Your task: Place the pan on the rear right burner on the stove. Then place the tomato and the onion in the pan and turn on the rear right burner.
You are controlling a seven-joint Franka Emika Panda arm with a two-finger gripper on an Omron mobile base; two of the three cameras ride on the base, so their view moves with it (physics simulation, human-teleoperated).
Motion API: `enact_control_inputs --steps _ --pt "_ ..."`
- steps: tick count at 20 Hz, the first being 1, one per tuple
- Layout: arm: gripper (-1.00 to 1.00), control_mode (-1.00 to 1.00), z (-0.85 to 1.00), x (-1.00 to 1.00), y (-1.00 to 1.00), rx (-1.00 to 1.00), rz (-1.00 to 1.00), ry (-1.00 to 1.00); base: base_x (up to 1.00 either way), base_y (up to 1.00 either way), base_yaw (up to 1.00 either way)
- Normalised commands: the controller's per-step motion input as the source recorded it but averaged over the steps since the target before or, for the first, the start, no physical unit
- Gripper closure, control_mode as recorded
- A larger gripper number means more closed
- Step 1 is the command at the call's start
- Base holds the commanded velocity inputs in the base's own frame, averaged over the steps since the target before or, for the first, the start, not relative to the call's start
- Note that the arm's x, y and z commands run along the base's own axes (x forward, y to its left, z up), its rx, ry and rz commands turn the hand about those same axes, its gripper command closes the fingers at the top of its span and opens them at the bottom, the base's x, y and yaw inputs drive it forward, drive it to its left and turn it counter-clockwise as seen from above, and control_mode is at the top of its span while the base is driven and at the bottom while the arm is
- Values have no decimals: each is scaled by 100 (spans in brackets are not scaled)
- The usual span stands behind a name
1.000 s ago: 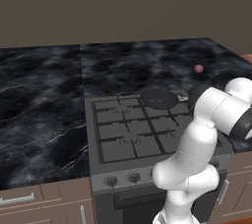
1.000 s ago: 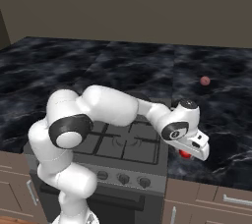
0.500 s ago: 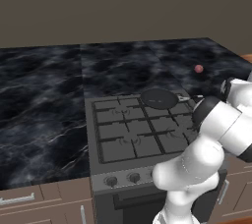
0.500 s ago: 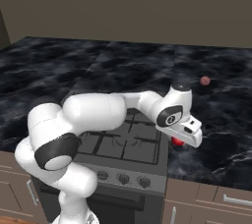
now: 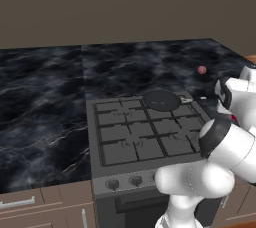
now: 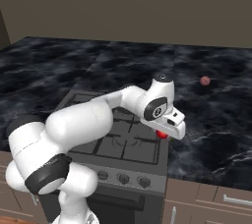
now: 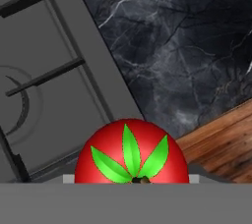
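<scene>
The dark pan [image 5: 161,100] rests on the rear right burner of the stove [image 5: 145,137], its thin handle pointing right. My gripper [image 6: 164,132] hangs over the stove's right edge [image 6: 156,155], shut on the bright red tomato [image 6: 161,133]. In the hand view the tomato [image 7: 132,155] shows its green leaves, held low in the frame above the stove's rim [image 7: 93,61] and the marble counter. A red speck of the tomato [image 5: 234,118] peeks out beside my arm. The dull pinkish onion [image 5: 201,70] lies on the counter right of the stove, also the onion [image 6: 204,80] behind my hand.
Black marble counter [image 5: 45,102] spreads on both sides of the stove. Round knobs [image 6: 123,179] line the stove's front. A back wall rises behind the counter. Wood floor [image 7: 221,134] shows below the counter edge in the hand view.
My arm has carried the tomato left and slightly up, from over the counter beside the stove to the stove's right edge. Pan and onion have stayed put.
</scene>
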Motion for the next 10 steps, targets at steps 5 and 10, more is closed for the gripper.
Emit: enact_control_inputs --steps 5,10 --pt "100 -100 7 16 54 0 6 -3 0 0 0" --pt "100 -100 20 36 33 0 5 -2 0 0 0"
